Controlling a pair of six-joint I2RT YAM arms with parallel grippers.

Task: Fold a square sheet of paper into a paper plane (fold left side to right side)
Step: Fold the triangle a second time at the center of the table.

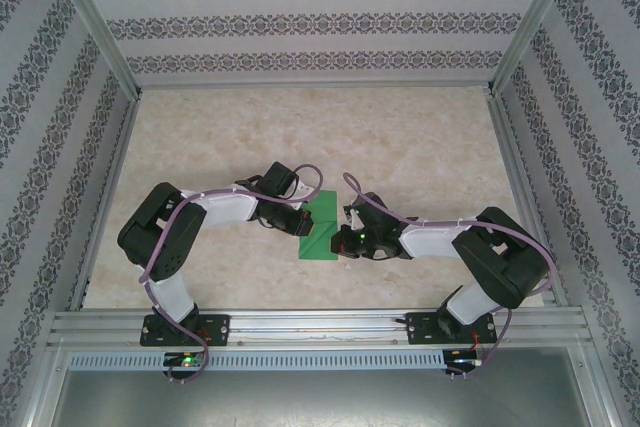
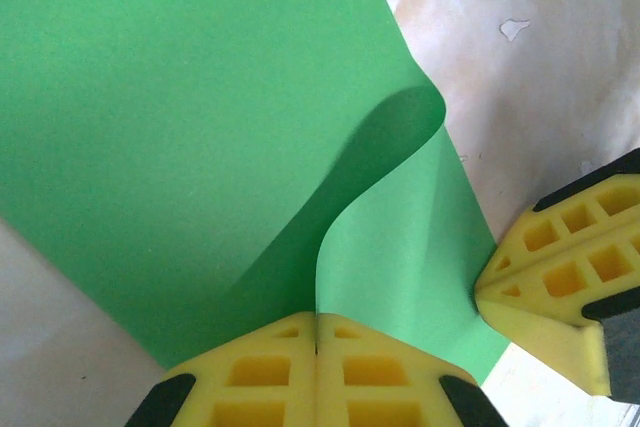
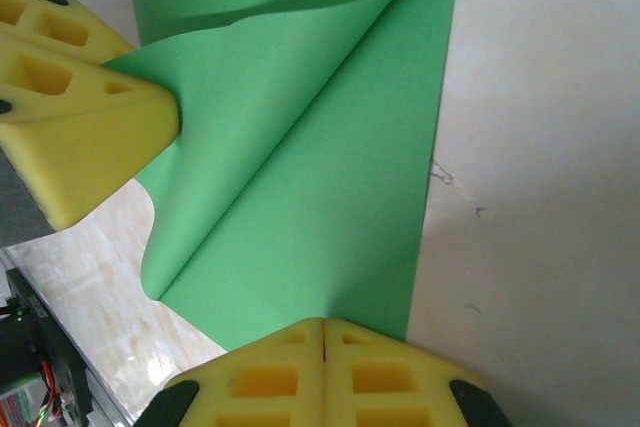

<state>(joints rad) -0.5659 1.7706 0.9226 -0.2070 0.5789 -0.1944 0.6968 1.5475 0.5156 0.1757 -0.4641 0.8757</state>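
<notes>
Risk first: your left gripper [image 2: 316, 322] has its pads pressed together on a raised flap of the square sheet of paper [image 2: 180, 117]. That flap bows in a soft S-curve instead of lying taut. Carry it across like this and the crease likely lands skewed, edges mismatched. Cause: slack in the flap and a grip at one point only.

Second risk: the whole sheet slides on the smooth table [image 1: 300, 137]. Your right gripper [image 3: 323, 327], pads closed against each other, sits with its tip at the sheet's edge, lower right in the left wrist view. You cannot tell whether it pinches a layer or merely presses down. If that hold is light, a pull from the left arm drags the sheet along.

Third: the two gripper tips sit near each other, so a crossing move could knock them together.

Pose, from overhead: both arms bend elbows outward and reach inward, wrists low over the table. They meet at frame centre, where the sheet lies between the two grippers.
</notes>
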